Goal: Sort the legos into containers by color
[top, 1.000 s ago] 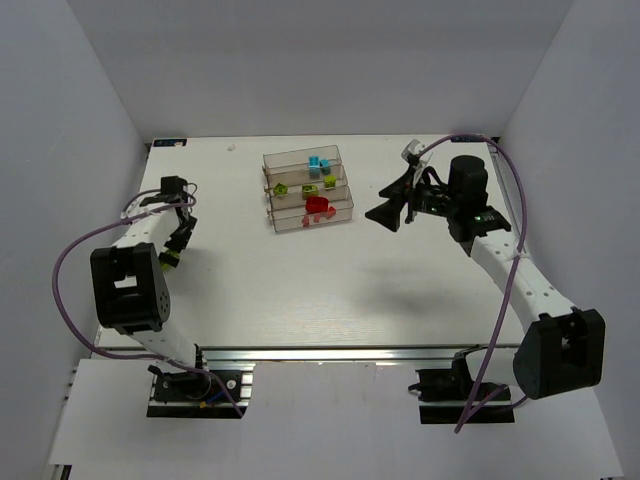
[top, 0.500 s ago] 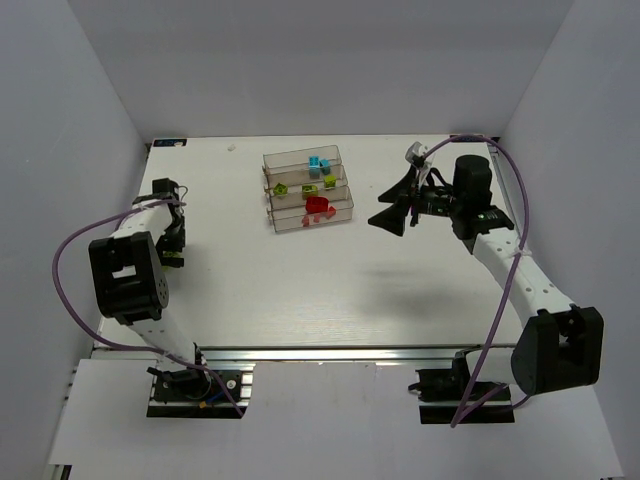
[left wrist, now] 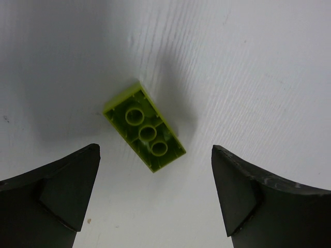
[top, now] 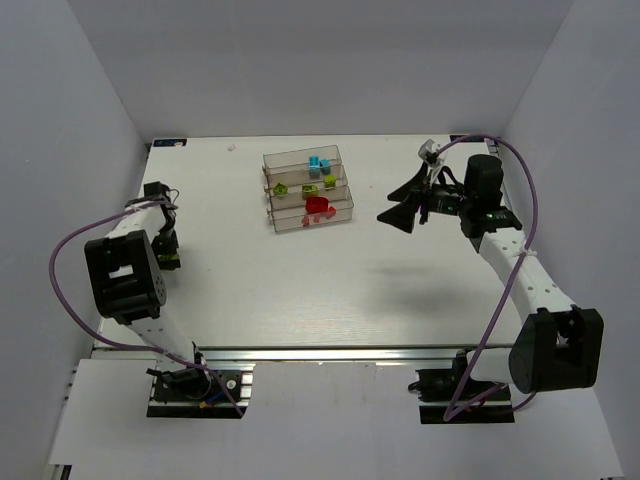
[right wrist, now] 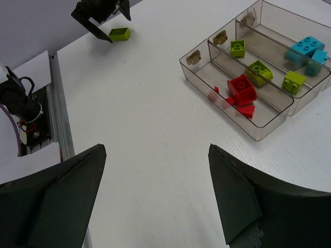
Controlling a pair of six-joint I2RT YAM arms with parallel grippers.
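Note:
A yellow-green lego (left wrist: 145,135) lies studs-down on the white table, just ahead of the gap between my left gripper's fingers (left wrist: 57,196). My left gripper (left wrist: 155,199) is open and empty above it. From above, it (top: 167,247) is at the table's left edge with the lego (top: 171,263) beside it. The clear containers (top: 343,210) stand at the back centre. They hold red legos (right wrist: 242,90) in the near bin, yellow-green ones (right wrist: 258,70) behind them and cyan ones (right wrist: 307,46) farther back. My right gripper (top: 400,215) hovers open and empty to the right of the containers.
The side walls stand close to the table's left and right edges. The right wrist view shows my left gripper (right wrist: 101,13) beside the loose lego (right wrist: 119,34), and the aluminium rail (right wrist: 57,103) at the near table edge.
My left arm has swung left toward the table's edge, and its gripper now sits over the loose yellow-green lego. My right gripper has drawn back slightly to the right.

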